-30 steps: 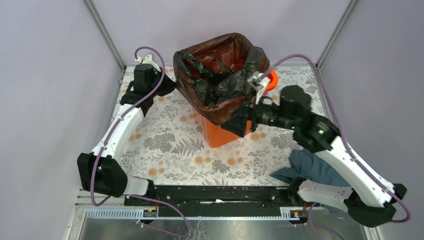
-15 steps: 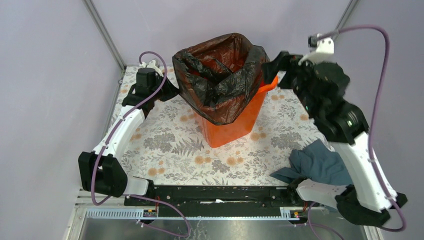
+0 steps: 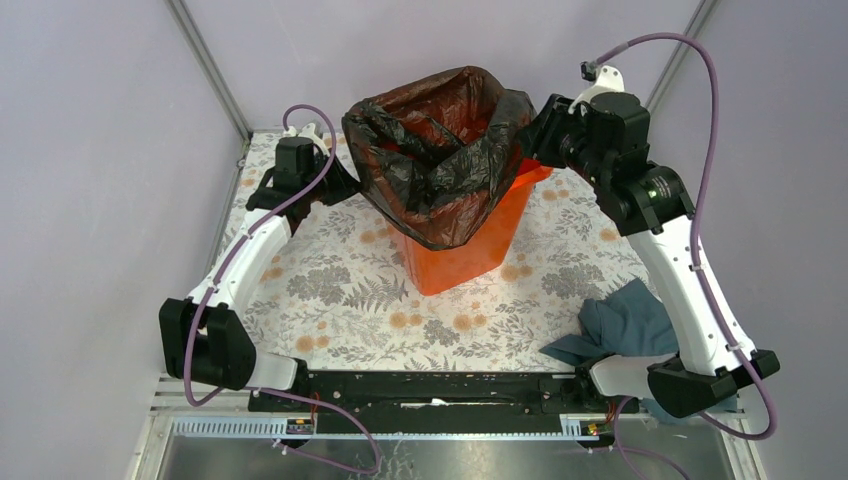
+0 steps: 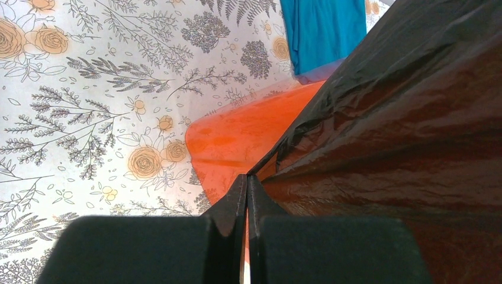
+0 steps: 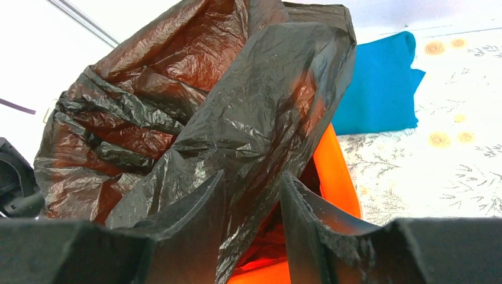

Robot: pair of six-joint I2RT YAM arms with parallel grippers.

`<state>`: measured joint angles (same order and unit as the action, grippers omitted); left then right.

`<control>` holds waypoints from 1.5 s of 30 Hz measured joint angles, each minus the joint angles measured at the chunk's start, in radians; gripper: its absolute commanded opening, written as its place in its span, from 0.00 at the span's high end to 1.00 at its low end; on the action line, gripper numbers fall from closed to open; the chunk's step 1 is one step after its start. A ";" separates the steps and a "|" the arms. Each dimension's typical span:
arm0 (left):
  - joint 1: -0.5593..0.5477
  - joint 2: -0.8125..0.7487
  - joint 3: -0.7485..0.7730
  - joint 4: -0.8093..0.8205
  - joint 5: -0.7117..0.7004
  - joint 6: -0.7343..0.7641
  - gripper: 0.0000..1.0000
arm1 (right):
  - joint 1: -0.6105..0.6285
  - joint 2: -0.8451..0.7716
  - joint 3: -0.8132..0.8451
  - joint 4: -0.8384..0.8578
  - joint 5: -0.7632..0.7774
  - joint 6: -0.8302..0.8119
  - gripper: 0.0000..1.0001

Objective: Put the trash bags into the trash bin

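Note:
The orange trash bin (image 3: 458, 255) stands mid-table with the black trash bag (image 3: 440, 150) pulled over its mouth, its film hanging down the front. My left gripper (image 3: 346, 186) is shut on the bag's left edge; in the left wrist view its jaws (image 4: 247, 178) meet on a thin fold of bag (image 4: 402, 118) beside the bin's wall (image 4: 237, 136). My right gripper (image 3: 531, 135) sits at the bag's right edge above the bin rim. In the right wrist view the gripper (image 5: 251, 190) is open, its fingers apart with loose bag film (image 5: 254, 118) hanging between them.
A grey-blue cloth (image 3: 625, 325) lies crumpled at the near right by the right arm's base. A bright blue cloth (image 5: 379, 89) lies behind the bin on the floral table cover (image 3: 330, 290). Metal frame posts (image 3: 210, 70) and walls close in the back corners.
My right arm swung from the bin's front up and round to the bag's right rim, and its jaws came closer together there. The left gripper kept its hold, shifting slightly.

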<state>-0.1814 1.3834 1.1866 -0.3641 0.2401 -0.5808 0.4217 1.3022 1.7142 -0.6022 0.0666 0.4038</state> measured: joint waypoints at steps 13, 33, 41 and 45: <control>0.000 0.000 0.000 0.000 0.009 0.008 1.00 | 0.000 -0.020 -0.032 -0.054 -0.002 0.103 0.39; 0.000 0.000 0.006 0.000 0.023 0.008 1.00 | 0.000 0.009 -0.117 0.098 0.035 0.244 1.00; 0.000 0.000 0.018 0.000 0.031 0.008 1.00 | 0.000 -0.178 -0.206 0.050 0.120 0.128 1.00; 0.000 0.000 0.018 0.000 0.042 0.007 1.00 | 0.000 -0.320 -0.319 0.064 0.159 0.081 1.00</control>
<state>-0.1814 1.3830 1.2045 -0.3641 0.2817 -0.5735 0.4217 0.9825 1.3952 -0.5385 0.2253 0.4847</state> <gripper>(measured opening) 0.004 0.011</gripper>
